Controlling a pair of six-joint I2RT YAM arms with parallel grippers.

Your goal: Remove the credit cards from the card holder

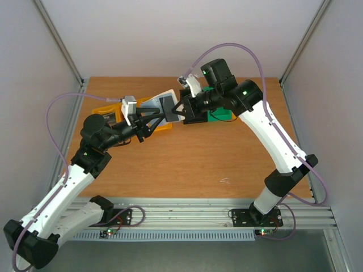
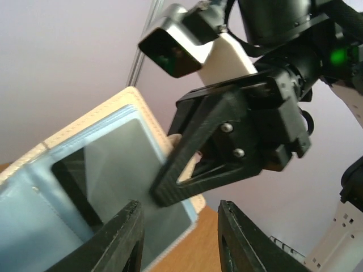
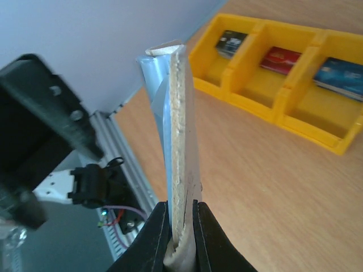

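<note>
The card holder (image 1: pixel 160 100) is held up in the air above the table, open, whitish-beige outside and blue-grey inside (image 2: pixel 28 198). A dark grey credit card (image 2: pixel 116 164) sits in its clear pocket. My right gripper (image 1: pixel 174 112) is shut on the holder's edge, and the right wrist view shows the holder (image 3: pixel 180 113) edge-on, clamped between the jaws (image 3: pixel 180 221). My left gripper (image 1: pixel 157 118) is open, its fingers (image 2: pixel 122 238) around the holder's edge but not gripping it. The right gripper's finger (image 2: pixel 193 153) lies across the pocket's edge.
A yellow three-compartment bin (image 3: pixel 295 93) stands on the wooden table behind the holder, with a dark card (image 3: pixel 231 39), a red card (image 3: pixel 281 56) and a blue card (image 3: pixel 343 76) in it. The bin shows at far left from above (image 1: pixel 110 110). A green object (image 1: pixel 222 115) lies under the right wrist.
</note>
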